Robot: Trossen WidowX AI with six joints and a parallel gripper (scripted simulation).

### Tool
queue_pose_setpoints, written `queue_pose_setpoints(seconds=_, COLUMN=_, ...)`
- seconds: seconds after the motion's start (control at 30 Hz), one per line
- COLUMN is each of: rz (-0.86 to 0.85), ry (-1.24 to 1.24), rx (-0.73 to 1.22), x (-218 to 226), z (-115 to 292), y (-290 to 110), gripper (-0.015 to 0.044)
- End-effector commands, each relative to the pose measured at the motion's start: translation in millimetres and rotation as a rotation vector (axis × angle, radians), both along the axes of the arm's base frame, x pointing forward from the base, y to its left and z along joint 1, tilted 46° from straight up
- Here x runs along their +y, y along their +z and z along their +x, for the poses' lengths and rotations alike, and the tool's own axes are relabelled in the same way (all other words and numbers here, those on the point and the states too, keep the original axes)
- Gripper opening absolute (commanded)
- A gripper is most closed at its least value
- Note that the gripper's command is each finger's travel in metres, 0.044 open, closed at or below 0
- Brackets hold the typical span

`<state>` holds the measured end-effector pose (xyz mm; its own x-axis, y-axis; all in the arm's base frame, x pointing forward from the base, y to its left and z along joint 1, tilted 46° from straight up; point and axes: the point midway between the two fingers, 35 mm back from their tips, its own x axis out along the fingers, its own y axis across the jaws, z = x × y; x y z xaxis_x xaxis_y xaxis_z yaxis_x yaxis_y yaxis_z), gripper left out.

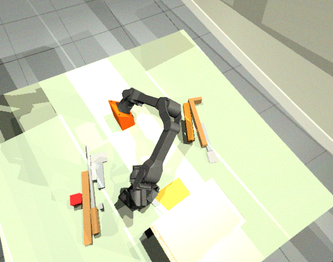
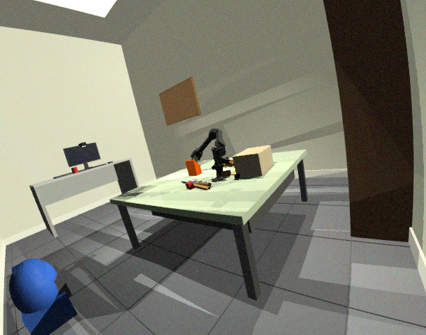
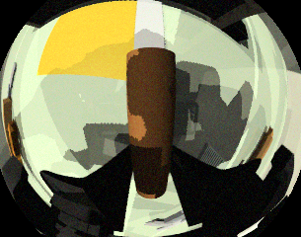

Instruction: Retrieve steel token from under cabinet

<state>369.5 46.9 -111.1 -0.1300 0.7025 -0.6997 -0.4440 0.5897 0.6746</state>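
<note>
office room, desk with monitor, wall corkboard, tiled floor

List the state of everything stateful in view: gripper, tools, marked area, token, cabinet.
gripper: shut on a brown bar.
orange block: on the table, at the gripper in the top view; contact unclear.
hooked wooden stick: lying flat, unheld.
long wooden strip: lying flat, unheld.
yellow marked area: no token visible in it.
token: not visible.
cabinet: upright on the table.
</note>
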Motion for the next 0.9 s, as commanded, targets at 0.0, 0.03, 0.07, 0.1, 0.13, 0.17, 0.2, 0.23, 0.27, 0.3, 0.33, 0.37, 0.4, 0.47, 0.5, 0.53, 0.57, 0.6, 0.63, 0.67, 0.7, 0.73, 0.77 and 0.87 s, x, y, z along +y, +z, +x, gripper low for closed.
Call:
queue_pose_setpoints(seconds=0.0, rz=0.001, ry=0.007, rx=-0.002, x=5, z=-3, y=4, gripper=0.0000)
queue_pose_setpoints(seconds=0.03, rz=0.001, ry=0.007, rx=-0.002, x=6, z=-4, y=5, gripper=0.0000)
queue_pose_setpoints(seconds=0.07, rz=0.001, ry=0.007, rx=-0.002, x=6, z=-4, y=6, gripper=0.0000)
queue_pose_setpoints(seconds=0.1, rz=0.002, ry=0.007, rx=-0.002, x=7, z=-5, y=6, gripper=0.0000)
queue_pose_setpoints(seconds=0.13, rz=0.002, ry=0.007, rx=-0.002, x=8, z=-5, y=7, gripper=0.0000)
queue_pose_setpoints(seconds=0.17, rz=0.002, ry=0.007, rx=-0.002, x=9, z=-6, y=8, gripper=0.0000)
queue_pose_setpoints(seconds=0.2, rz=0.002, ry=0.007, rx=-0.002, x=9, z=-6, y=9, gripper=0.0000)
queue_pose_setpoints(seconds=0.23, rz=0.002, ry=0.007, rx=-0.002, x=10, z=-7, y=9, gripper=0.0000)
queue_pose_setpoints(seconds=0.27, rz=0.002, ry=0.007, rx=-0.002, x=11, z=-7, y=10, gripper=0.0000)
queue_pose_setpoints(seconds=0.3, rz=0.002, ry=0.007, rx=-0.002, x=11, z=-8, y=11, gripper=0.0000)
queue_pose_setpoints(seconds=0.33, rz=0.002, ry=0.007, rx=-0.002, x=12, z=-8, y=12, gripper=0.0000)
queue_pose_setpoints(seconds=0.37, rz=0.002, ry=0.007, rx=-0.002, x=13, z=-9, y=13, gripper=0.0000)
queue_pose_setpoints(seconds=0.4, rz=0.002, ry=0.007, rx=-0.002, x=13, z=-10, y=13, gripper=0.0000)
queue_pose_setpoints(seconds=0.47, rz=0.002, ry=0.007, rx=-0.001, x=15, z=-11, y=15, gripper=0.0000)
queue_pose_setpoints(seconds=0.5, rz=0.002, ry=0.007, rx=-0.001, x=15, z=-11, y=16, gripper=0.0000)
queue_pose_setpoints(seconds=0.53, rz=0.002, ry=0.007, rx=-0.001, x=16, z=-12, y=16, gripper=0.0000)
queue_pose_setpoints(seconds=0.57, rz=0.002, ry=0.007, rx=-0.001, x=17, z=-12, y=17, gripper=0.0000)
queue_pose_setpoints(seconds=0.6, rz=0.002, ry=0.007, rx=-0.001, x=17, z=-13, y=18, gripper=0.0000)
queue_pose_setpoints(seconds=0.63, rz=0.002, ry=0.007, rx=-0.001, x=18, z=-13, y=18, gripper=0.0000)
queue_pose_setpoints(seconds=0.67, rz=0.002, ry=0.007, rx=-0.001, x=19, z=-14, y=19, gripper=0.0000)
queue_pose_setpoints(seconds=0.7, rz=0.003, ry=0.007, rx=-0.001, x=20, z=-14, y=20, gripper=0.0000)
queue_pose_setpoints(seconds=0.73, rz=0.003, ry=0.007, rx=-0.001, x=20, z=-15, y=21, gripper=0.0000)
queue_pose_setpoints(seconds=0.77, rz=0.003, ry=0.007, rx=-0.001, x=21, z=-15, y=21, gripper=0.0000)
queue_pose_setpoints(seconds=0.87, rz=0.003, ry=0.007, rx=-0.001, x=21, z=-15, y=22, gripper=0.0000)
